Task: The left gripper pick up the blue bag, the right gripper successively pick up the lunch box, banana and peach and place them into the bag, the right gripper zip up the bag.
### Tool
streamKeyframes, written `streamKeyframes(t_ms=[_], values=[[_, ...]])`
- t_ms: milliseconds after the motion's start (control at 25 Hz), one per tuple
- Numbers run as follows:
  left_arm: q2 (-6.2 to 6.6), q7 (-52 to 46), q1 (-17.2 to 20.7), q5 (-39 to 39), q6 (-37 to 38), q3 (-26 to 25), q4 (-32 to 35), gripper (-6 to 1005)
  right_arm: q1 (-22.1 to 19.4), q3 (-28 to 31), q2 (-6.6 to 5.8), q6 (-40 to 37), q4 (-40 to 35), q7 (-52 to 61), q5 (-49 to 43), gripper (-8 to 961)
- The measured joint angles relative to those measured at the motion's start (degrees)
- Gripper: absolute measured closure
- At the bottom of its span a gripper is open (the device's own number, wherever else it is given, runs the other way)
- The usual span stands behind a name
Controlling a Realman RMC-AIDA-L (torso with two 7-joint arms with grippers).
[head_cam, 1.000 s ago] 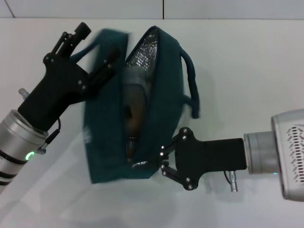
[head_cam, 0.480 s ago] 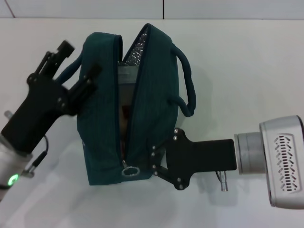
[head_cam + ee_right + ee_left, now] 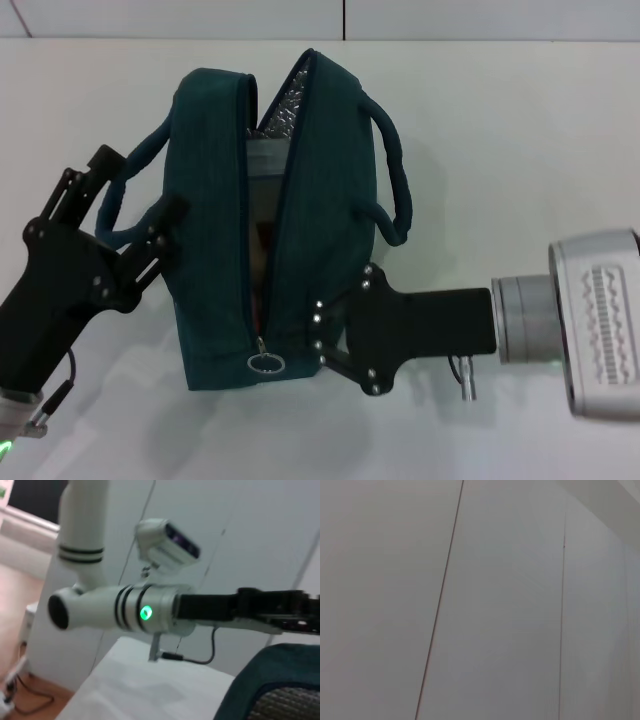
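The blue bag (image 3: 320, 200) stands upright in the middle of the white table (image 3: 500, 150), its zip parted along the top. The metal ring pull (image 3: 264, 362) hangs free at the near end. In the gap I see silver lining, a pale shape that looks like the lunch box (image 3: 264, 158), and a reddish-orange patch (image 3: 262, 245); banana and peach cannot be told apart. My left gripper (image 3: 140, 185) is open at the bag's left, with one padded handle (image 3: 125, 185) lying between its fingers. My right gripper (image 3: 318, 328) is shut, its tips against the bag's near right corner.
The other handle (image 3: 395, 180) arcs out on the bag's right side. The right wrist view shows the left arm's silver wrist with a green light (image 3: 145, 613) and a corner of the bag (image 3: 280, 675). The left wrist view shows only grey wall panels.
The bag went from tilted and lifted to standing upright on the table. My left gripper has drawn back toward the near left. The right gripper came off the ring pull, which now hangs free.
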Motion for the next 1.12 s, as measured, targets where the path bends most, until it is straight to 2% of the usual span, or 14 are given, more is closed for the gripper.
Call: streamKeyframes(t_ms=[200,320,480,680,800,1120], values=[[0.12,-0.42,-1.87,-0.13,-0.64,0.01,-0.15,158,4.65,1.03,-1.69,-3.01,0.22,18.71,-2.42,906],[0.21,-0.44,-3.78,-0.08,-1.93,0.01,-0.23,158,6.36,4.17,-2.15,-7.57,3.89,23.84,-4.58,904],[0.22,-0.45,-5.07,-0.26,-4.12,-0.07,-0.14,157,6.69,7.65,-1.26,-8.88,5.84,27.93,-10.12,841],[0.22,-0.48,-7.08,-0.29,-5.75,-0.09,0.04,157,6.12,7.45,-0.15,-6.45,6.1,29.15,-12.83,721],[0.22,-0.48,-8.13,-0.14,-5.78,-0.08,0.06,157,6.15,5.04,-0.02,-4.05,6.14,29.16,-11.07,634],[0.22,-0.26,-8.56,0.01,-5.81,-0.08,0.62,158,8.07,-4.23,0.01,4.86,6.08,29.43,-4.5,637]])
